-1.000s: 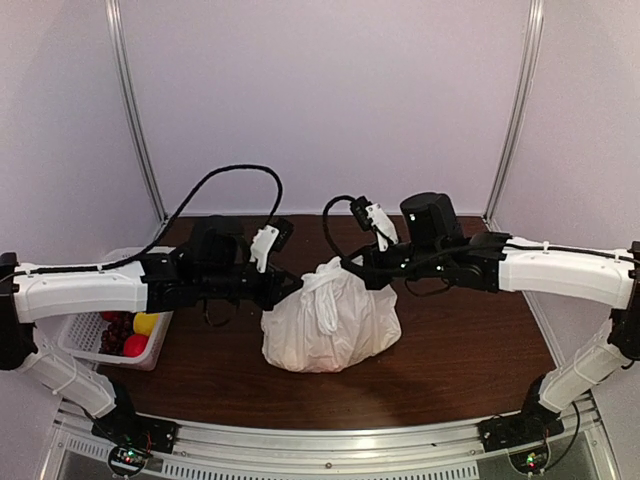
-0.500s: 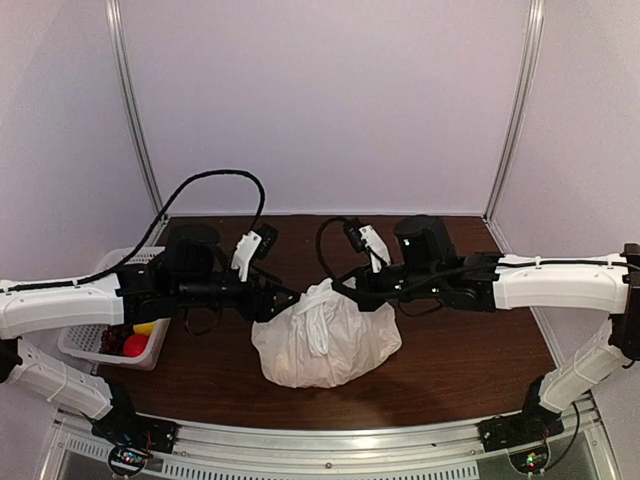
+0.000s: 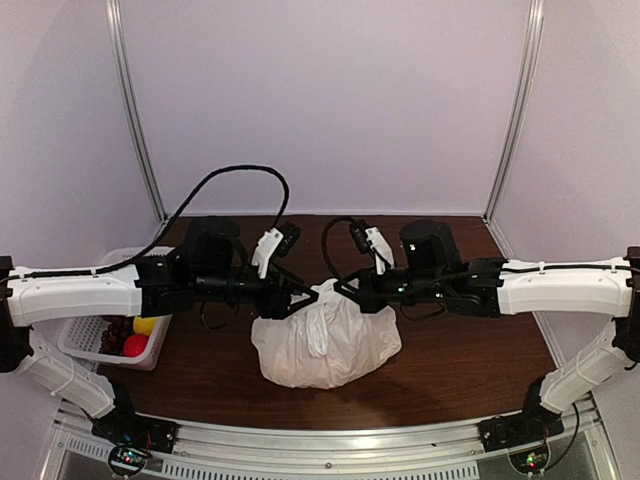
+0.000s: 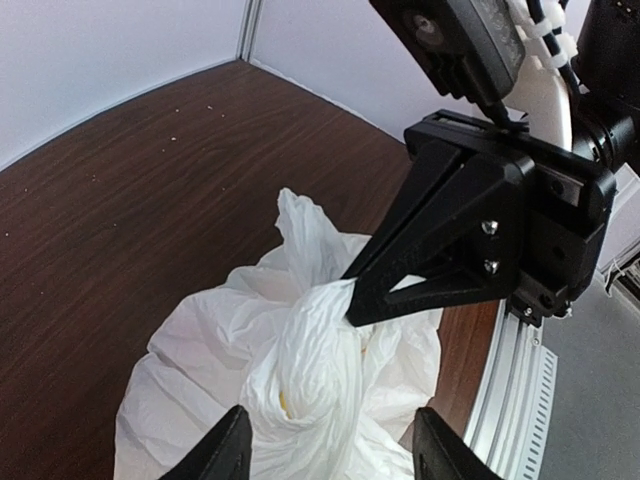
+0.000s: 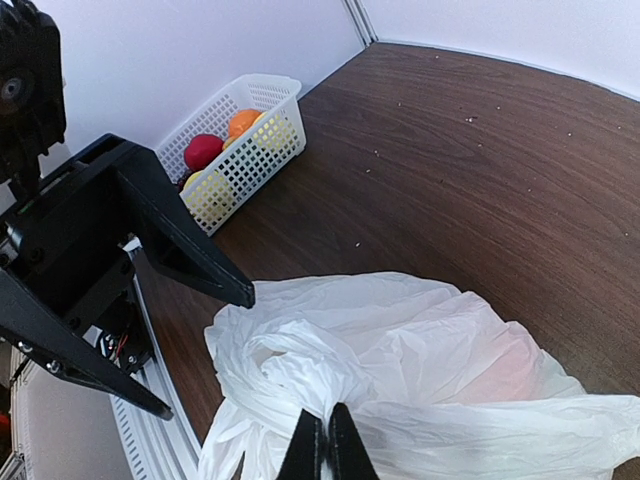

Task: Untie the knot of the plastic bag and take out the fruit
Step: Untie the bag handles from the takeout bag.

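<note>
The white plastic bag [image 3: 325, 342] sits mid-table, bulging. My right gripper [image 5: 325, 447] is shut on a twisted strand of the bag's handle plastic at its top. The knot [image 5: 300, 362] shows as a crumpled lump just ahead of those fingertips; I cannot tell whether it is tied. My left gripper [image 4: 333, 458] is open, its fingers [image 4: 228, 452] standing either side of the bag's upper folds without pinching them. In the top view, the left gripper [image 3: 298, 294] and right gripper [image 3: 350, 293] face each other over the bag. The fruit is hidden inside, apart from a yellow glimpse [image 4: 286, 401].
A white slatted basket [image 3: 92, 342] stands at the table's left edge with red, yellow and dark fruit in it; it also shows in the right wrist view as the basket [image 5: 262, 96]. Both arms reach in well above the table. A metal rail [image 3: 330, 440] runs along the near edge.
My left gripper was shut a second ago and is now open. It drew back to the left, then came forward to the bag's top. The bag has sagged slightly leftward. The right gripper stayed shut.
</note>
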{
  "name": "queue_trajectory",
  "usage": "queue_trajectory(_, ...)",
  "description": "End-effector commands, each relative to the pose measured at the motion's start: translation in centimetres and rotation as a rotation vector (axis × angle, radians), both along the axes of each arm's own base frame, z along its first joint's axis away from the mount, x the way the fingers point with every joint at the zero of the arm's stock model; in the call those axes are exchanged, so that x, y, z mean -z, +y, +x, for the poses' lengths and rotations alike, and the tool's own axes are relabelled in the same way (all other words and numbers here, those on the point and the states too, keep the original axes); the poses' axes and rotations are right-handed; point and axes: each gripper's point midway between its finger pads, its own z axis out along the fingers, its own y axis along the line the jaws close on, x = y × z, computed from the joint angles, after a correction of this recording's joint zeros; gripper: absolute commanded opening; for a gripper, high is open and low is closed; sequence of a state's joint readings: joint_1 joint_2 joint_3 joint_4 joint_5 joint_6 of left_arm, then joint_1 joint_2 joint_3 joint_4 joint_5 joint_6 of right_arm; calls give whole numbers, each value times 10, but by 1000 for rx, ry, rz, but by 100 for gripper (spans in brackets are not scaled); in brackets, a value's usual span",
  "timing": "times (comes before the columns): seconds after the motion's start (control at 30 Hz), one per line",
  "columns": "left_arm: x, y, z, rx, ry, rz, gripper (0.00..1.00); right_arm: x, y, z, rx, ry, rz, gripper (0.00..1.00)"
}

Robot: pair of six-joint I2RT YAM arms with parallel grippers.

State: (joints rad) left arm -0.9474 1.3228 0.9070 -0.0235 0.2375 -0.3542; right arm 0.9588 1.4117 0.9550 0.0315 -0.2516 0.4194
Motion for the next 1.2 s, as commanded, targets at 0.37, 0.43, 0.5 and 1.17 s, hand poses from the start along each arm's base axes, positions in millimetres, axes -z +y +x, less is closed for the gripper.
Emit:
queue_trajectory(0.37, 25, -20, -4, 28, -17, 113, 49, -7, 1, -1, 6, -12, 13, 0)
queue_trajectory(0.43, 28, -19, -3, 17, -18, 125, 49, -8, 1, -1, 2, -13, 15, 0)
queue_trajectory(0.5, 30, -19, -2, 10, -21, 133, 46, -8, 2, -1, 2, -12, 16, 0)
queue_trajectory(1.17, 31, -10, 4, -73, -2, 134, 0, 1, -12, 9, 91, -22, -20, 0)
